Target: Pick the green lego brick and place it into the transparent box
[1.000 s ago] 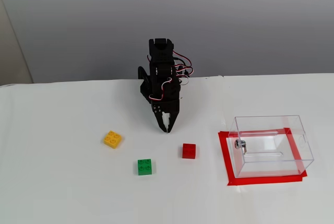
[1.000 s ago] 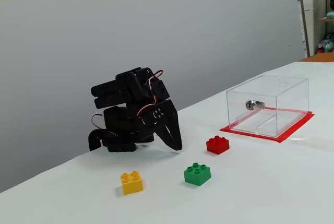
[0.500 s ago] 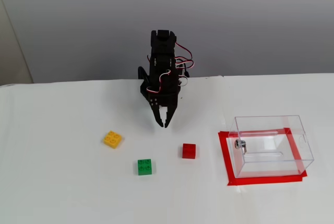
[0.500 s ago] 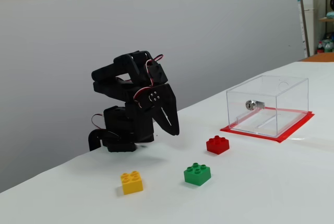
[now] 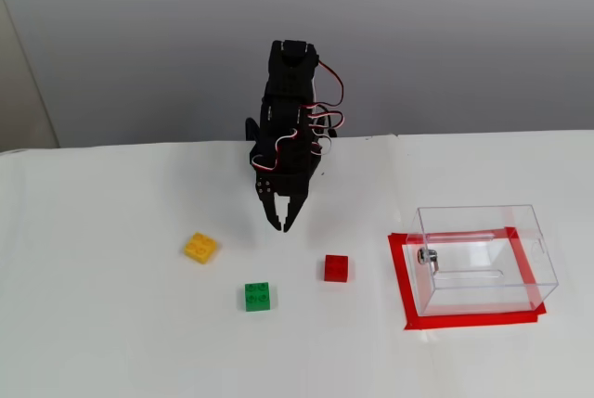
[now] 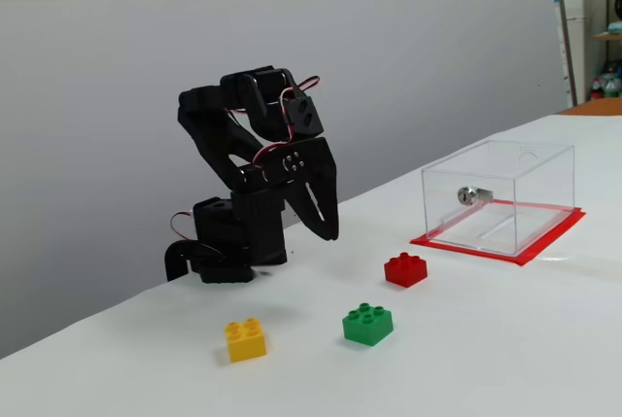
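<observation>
While the green lego brick [image 5: 258, 296] lies untouched | gripper [image 5: 279, 224] raised, jaws narrow, empty | step: approach | next: open, descend over brick

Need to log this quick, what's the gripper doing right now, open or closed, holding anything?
Gripper: shut, holding nothing, raised above the table.

one fixed view: high, front, facing the arm | another: low, side-on, nearer | both share the work area
</observation>
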Motion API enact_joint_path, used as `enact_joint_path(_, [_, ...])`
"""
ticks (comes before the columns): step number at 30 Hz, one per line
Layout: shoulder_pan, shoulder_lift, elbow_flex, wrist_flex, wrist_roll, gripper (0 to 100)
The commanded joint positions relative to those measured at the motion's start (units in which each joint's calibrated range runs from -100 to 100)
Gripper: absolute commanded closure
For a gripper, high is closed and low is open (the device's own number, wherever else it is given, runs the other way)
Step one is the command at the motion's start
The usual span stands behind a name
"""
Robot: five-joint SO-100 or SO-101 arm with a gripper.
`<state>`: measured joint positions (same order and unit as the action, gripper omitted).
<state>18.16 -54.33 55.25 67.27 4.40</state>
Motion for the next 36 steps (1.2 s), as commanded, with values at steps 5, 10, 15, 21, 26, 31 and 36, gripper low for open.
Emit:
enact_joint_path(5, [0.6,8.7,-7.7,-10.6,2.3,99])
enact_joint_path(10, [0.6,16.3,-11.9,-13.9,2.5,98])
enact_joint_path(15, [0.6,23.0,-15.7,-14.0,2.4,98])
enact_joint_path(21, [0.0,28.8,-18.2,-14.0,2.5,98])
enact_joint_path(26, [-0.8,31.8,-18.4,-14.0,2.5,84])
enact_joint_path(31, [-1.8,33.8,-18.5,-14.1,2.5,65])
enact_joint_path(36, [-1.5,36.7,-18.3,-17.7,2.5,61])
